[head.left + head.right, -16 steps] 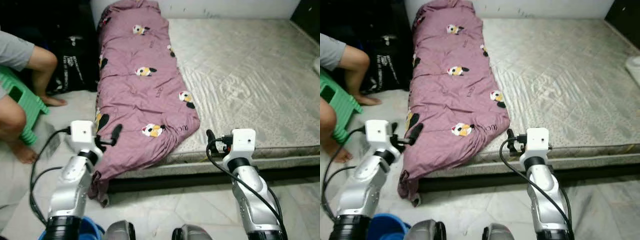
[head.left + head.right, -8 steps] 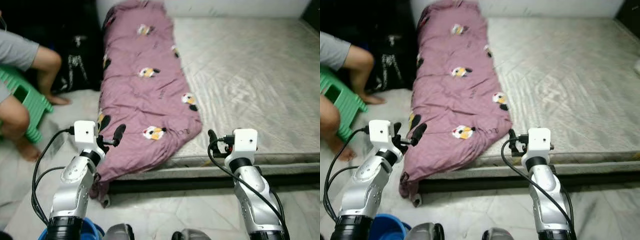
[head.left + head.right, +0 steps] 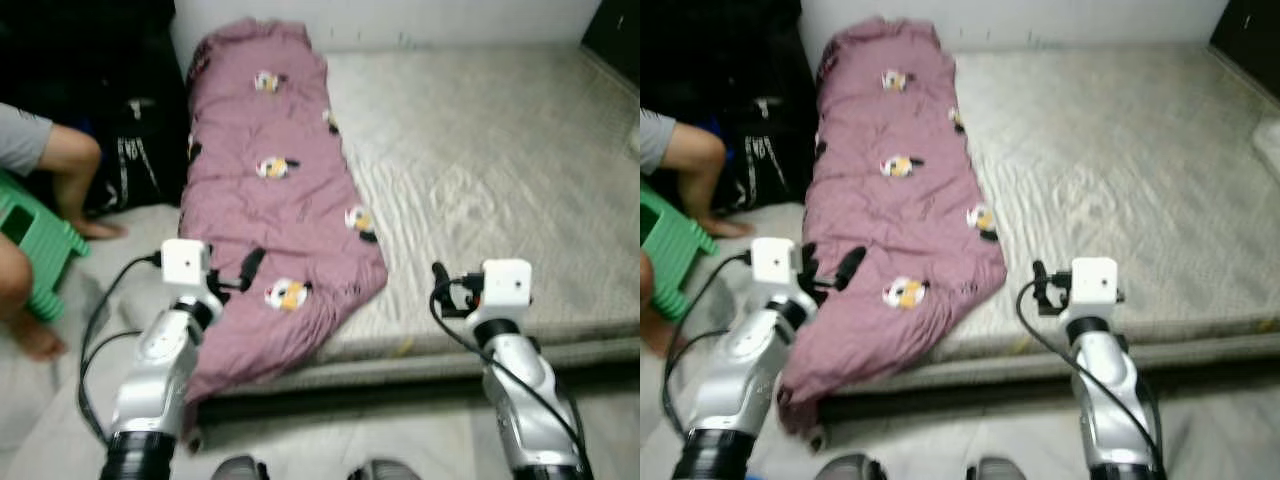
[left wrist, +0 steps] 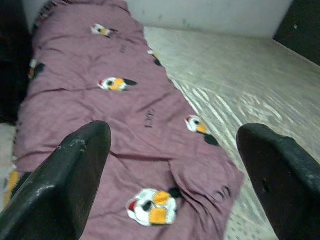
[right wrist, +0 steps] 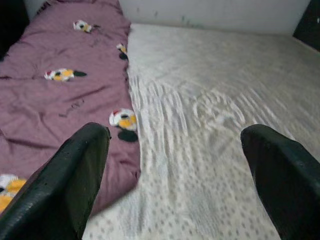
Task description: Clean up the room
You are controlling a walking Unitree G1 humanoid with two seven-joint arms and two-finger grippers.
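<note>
At the far left a person (image 3: 30, 170) sits on a green stool (image 3: 35, 245), knee and bare foot on the pale floor, well clear of the robot. Behind the person's leg a black bag (image 3: 135, 165) leans in the dark corner by the bed.

Next comes the left gripper (image 3: 240, 275), raised in front of the robot at the near left corner of the bed. Its fingers (image 4: 75, 175) are spread wide with nothing between them, and the wrist view looks straight down the length of the purple blanket (image 3: 270, 200). By my reading it is held this way to be ready to take hold of the blanket's near end.

The blanket, printed with small cartoon birds, is the thing to be tidied. It lies bunched in a long strip along the left side of the mattress (image 3: 500, 150), from the wall down to the near edge, where its lower corner spills over the side toward the floor. The rest of the mattress is bare, grey and quilted.

On the right, the right gripper (image 3: 440, 290) hovers at the near edge of the mattress, just beside the blanket's right border. Its fingers (image 5: 75, 175) are likewise parted and empty, aimed across blanket edge and bare mattress. The two arms look set as a pair for a two-handed lift or spread.
</note>
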